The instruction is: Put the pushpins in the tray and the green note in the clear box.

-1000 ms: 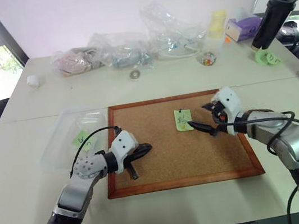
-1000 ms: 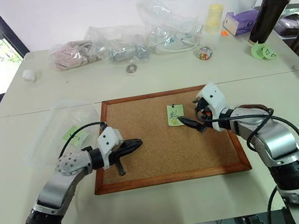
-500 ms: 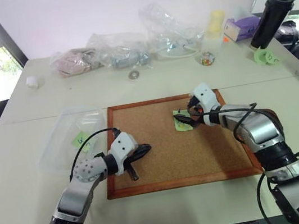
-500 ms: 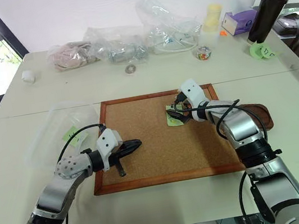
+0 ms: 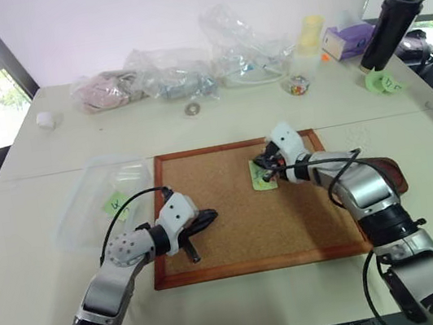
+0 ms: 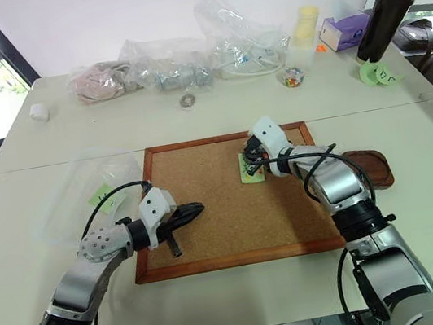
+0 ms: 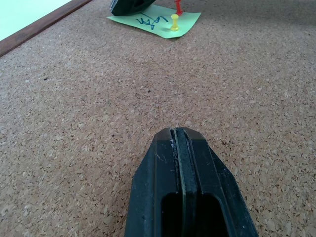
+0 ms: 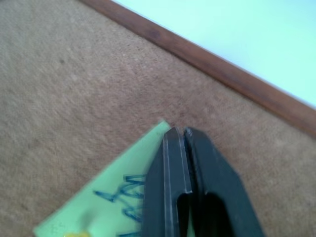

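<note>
- Three pushpins [image 7: 175, 15], one yellow-headed, one red and one dark, stand in the green note [image 5: 263, 175], pinning it to the cork board [image 5: 237, 242] near its far edge. Judged tiny, hard and smooth-headed; each is best taken by the head and drawn straight up.
- The green note is judged thin, light and limp, likely to tear if pulled while pinned. A free corner or edge is the place to take it, once the pins are out.
- Right tool [image 5: 266, 170]: fingers closed together, tips at the far corner of the note. Whether a pin is caught between them cannot be told.
- Left tool [image 5: 206, 219]: closed on nothing, low over the cork board's near-left part, well apart from the note.
- The tray [image 6: 370, 169] lies on the tabletop [image 5: 51, 263] just beyond the board's right frame, partly behind the right arm.
- The clear box [image 5: 96, 206] sits just left of the board and holds another green note [image 5: 116, 202].
- Other items: clear plastic bags [image 5: 224, 54], a dark flask [image 5: 389, 26], a purple box [image 5: 348, 39] and a round green paper [image 5: 383, 83] along the far tabletop, well apart from the work.
- Obstructions: the board's raised frame stands between the note and both containers. The left arm lies across the route to the clear box.
</note>
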